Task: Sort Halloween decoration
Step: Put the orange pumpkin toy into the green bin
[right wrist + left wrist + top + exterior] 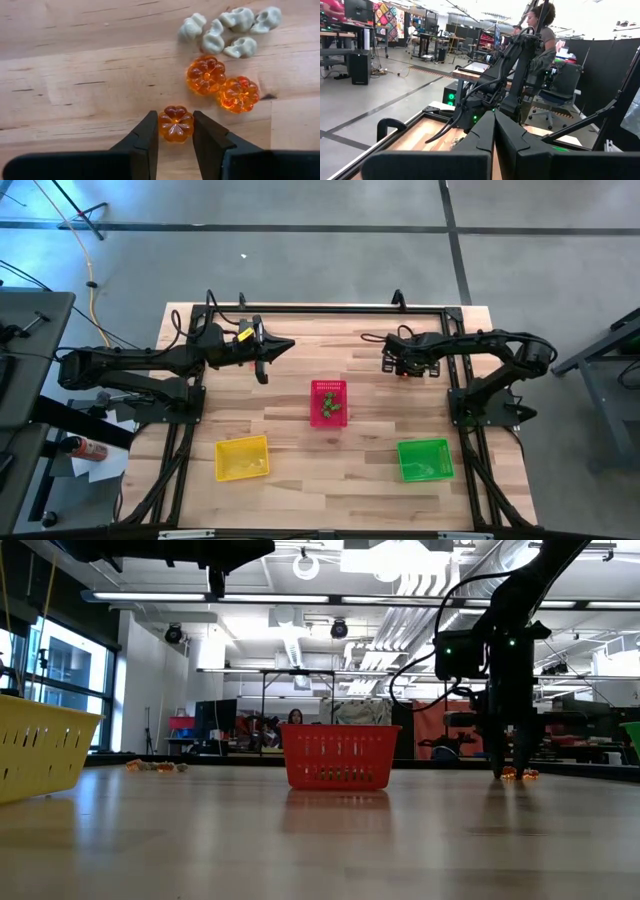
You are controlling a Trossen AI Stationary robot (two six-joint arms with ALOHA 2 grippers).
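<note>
The right gripper (175, 131) is down on the table (300, 470) at the far right side, and its two fingers stand on both sides of one orange pumpkin trinket (176, 123); the pads look to be touching it, so it is clamped on this pumpkin, which still lies on the wood. Just beside it are two more orange pumpkins (206, 74) touching each other, and next to them a small group of pale skull trinkets (214, 38), approx. five pcs, close together. In the low view the same gripper (515, 772) stands upright with orange pieces at its tips. The left gripper (280, 347) hangs over the far left part of the table w/ its fingers pressed together, holding nothing. The red basket (329, 402) is in the middle of the table and has some green trinkets (330, 411) inside; I cannot tell their form from above. The yellow basket (243, 457) is near left, the green basket (425, 459) near right. In the low view some small trinkets (155, 767) also lie on the table far at the left, too small to tell the kind.
</note>
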